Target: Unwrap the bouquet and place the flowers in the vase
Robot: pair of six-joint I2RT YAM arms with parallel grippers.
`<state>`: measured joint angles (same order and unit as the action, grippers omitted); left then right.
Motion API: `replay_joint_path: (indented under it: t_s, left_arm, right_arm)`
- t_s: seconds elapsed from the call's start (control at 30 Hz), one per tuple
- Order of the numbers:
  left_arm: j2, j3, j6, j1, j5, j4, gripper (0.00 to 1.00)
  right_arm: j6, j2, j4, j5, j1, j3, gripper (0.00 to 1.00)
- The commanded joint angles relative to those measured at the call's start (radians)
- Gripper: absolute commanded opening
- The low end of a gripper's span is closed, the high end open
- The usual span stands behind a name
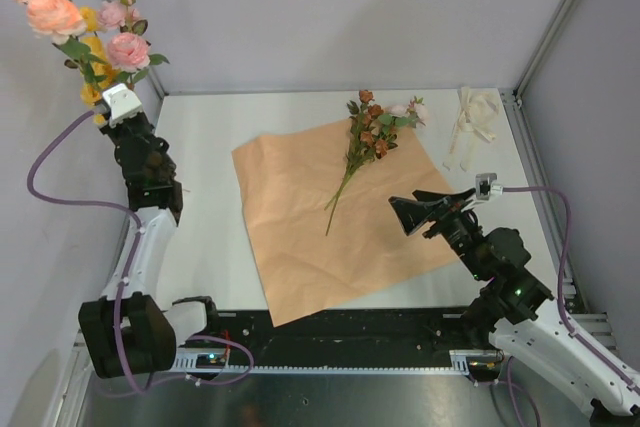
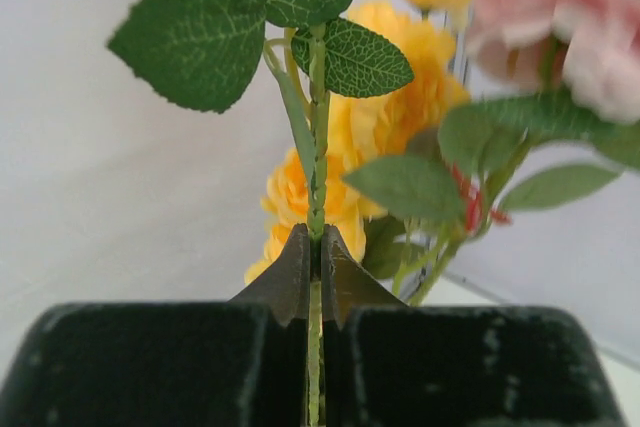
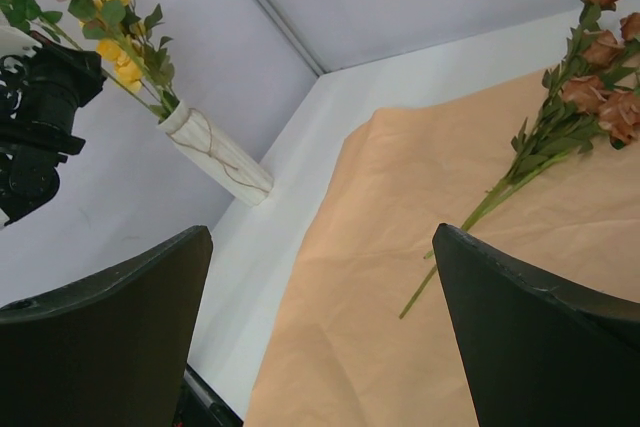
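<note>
A large peach-orange paper sheet (image 1: 330, 237) lies unfolded flat on the white bench (image 1: 200, 197). On it, just beyond the wide-open, empty right fingers (image 1: 420, 205), rests a spray of rust-brown flowers (image 1: 365, 137) on thin green stems. A bunch of pink and yellow flowers (image 1: 95, 27) rises above the left fingers (image 2: 313, 242), which are pinched shut on one of its thin green stems; the stems appear to sit in the small cream-white ribbed vase (image 3: 215, 162) near them. The rust spray looks light, springy and easily crushed at the blooms, so its bare lower stem, the end nearest the right fingers, seems the safest hold.
</note>
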<state>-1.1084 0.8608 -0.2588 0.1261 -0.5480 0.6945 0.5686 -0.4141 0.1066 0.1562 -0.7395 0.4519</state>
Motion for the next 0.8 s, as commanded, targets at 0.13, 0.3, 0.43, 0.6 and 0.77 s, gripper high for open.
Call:
replay_joint_path:
  t_s: [0.13,0.3,0.43,0.6,0.77]
  left_arm:
    - [-0.051,-0.103,0.104,0.028,0.023,0.085,0.00]
    - [-0.073,-0.134,0.147,0.029,-0.035,0.072,0.04]
    - [-0.036,-0.148,0.171,0.028,-0.022,0.025,0.35]
    - [0.041,-0.145,0.185,0.021,-0.013,-0.047,0.75]
    - [0.144,-0.137,0.179,-0.002,0.000,-0.158,0.92]
  right_arm:
    - [0.016,0.014,-0.007,-0.051,0.035,-0.013,0.99]
    - [0.024,0.011,-0.007,-0.064,0.037,-0.015,0.99]
    - [0.028,0.013,-0.008,-0.075,0.040,-0.015,0.99]
    - [0.043,0.008,-0.005,-0.083,0.040,-0.015,0.99]
    - [0.059,-0.011,-0.008,-0.100,0.043,-0.013,0.99]
